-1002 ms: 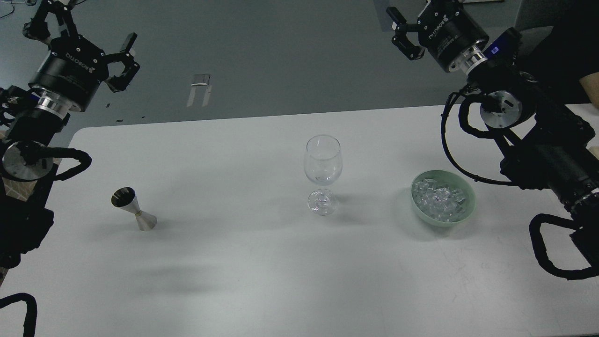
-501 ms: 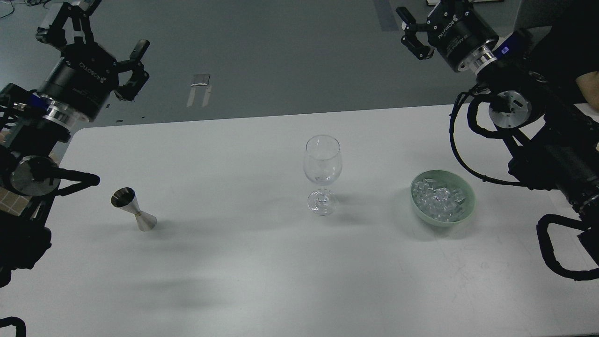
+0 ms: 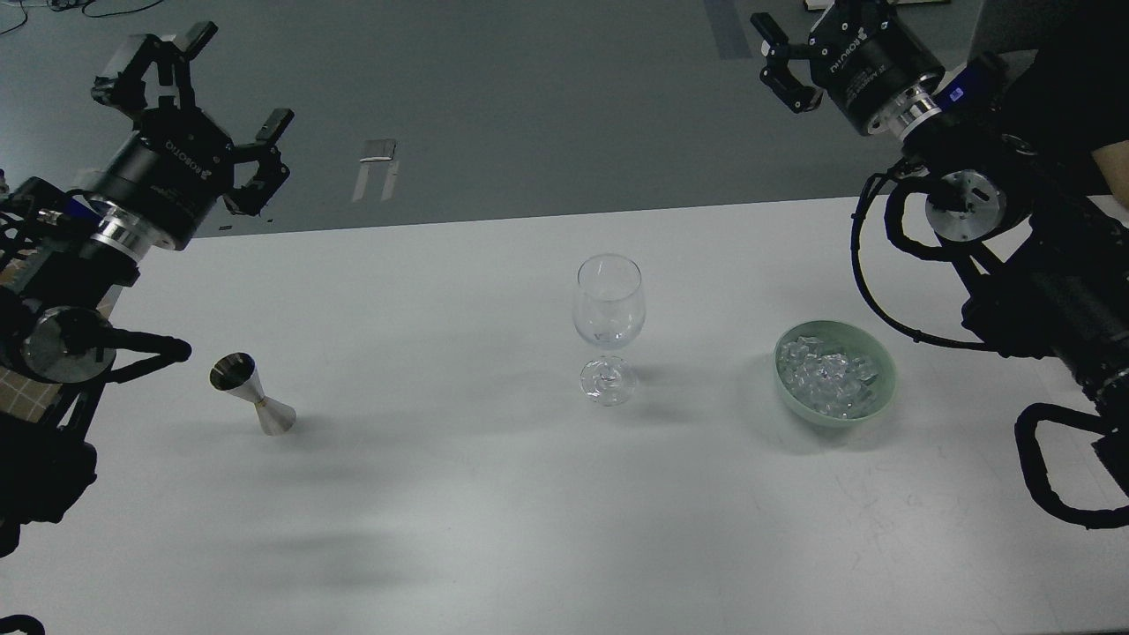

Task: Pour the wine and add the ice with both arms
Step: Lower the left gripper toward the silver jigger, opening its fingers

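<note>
A clear stemmed wine glass (image 3: 608, 326) stands upright near the middle of the white table (image 3: 494, 511). A pale green bowl (image 3: 878, 397) to its right holds the ice (image 3: 826, 377), many small clear cubes. A silver jigger (image 3: 252, 404) stands at the left. My left gripper (image 3: 198, 97) is open and empty, raised beyond the table's far left corner, above and behind the jigger. My right gripper (image 3: 789, 48) is open and empty, raised past the far right edge, well behind the bowl. Its upper fingers are cut off by the top of the view.
A grey floor lies beyond the table's far edge, with a small metal plate (image 3: 375, 168) on it. A person's forearm (image 3: 1113, 172) shows at the right edge. Looped black cables (image 3: 1050, 476) hang from my right arm over the table's right side.
My left gripper has moved right and down, toward the table's far left corner. My right gripper has shifted slightly right. The glass, bowl and jigger have not moved.
</note>
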